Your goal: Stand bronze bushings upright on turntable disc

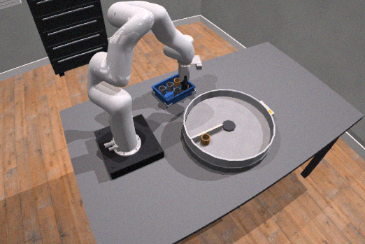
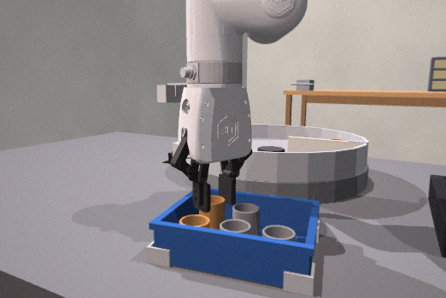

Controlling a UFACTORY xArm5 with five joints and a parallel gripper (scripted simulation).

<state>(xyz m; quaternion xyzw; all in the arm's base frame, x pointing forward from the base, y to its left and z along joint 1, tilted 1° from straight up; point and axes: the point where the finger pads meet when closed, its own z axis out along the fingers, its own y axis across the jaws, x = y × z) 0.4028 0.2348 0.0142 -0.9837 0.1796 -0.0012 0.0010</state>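
Note:
My gripper (image 2: 217, 201) reaches down into the blue crate (image 2: 234, 241) and is shut on an upright bronze bushing (image 2: 216, 209), which is still inside the crate. A second bronze bushing (image 2: 194, 220) stands beside it. Three steel bushings (image 2: 246, 214) (image 2: 235, 225) (image 2: 278, 233) stand in the crate too. In the top view the gripper (image 1: 184, 86) hides the held bushing; the free bronze one (image 1: 177, 82) shows next to it. One bronze bushing (image 1: 205, 138) stands upright on the turntable's disc (image 1: 238, 138), left of the dark hub (image 1: 228, 125).
The turntable has a raised rim wall (image 1: 270, 124) and a white bar (image 1: 208, 131) running from the hub to the rim. The arm's black base plate (image 1: 129, 146) sits left of the turntable. A black drawer cabinet (image 1: 66, 22) stands off the table.

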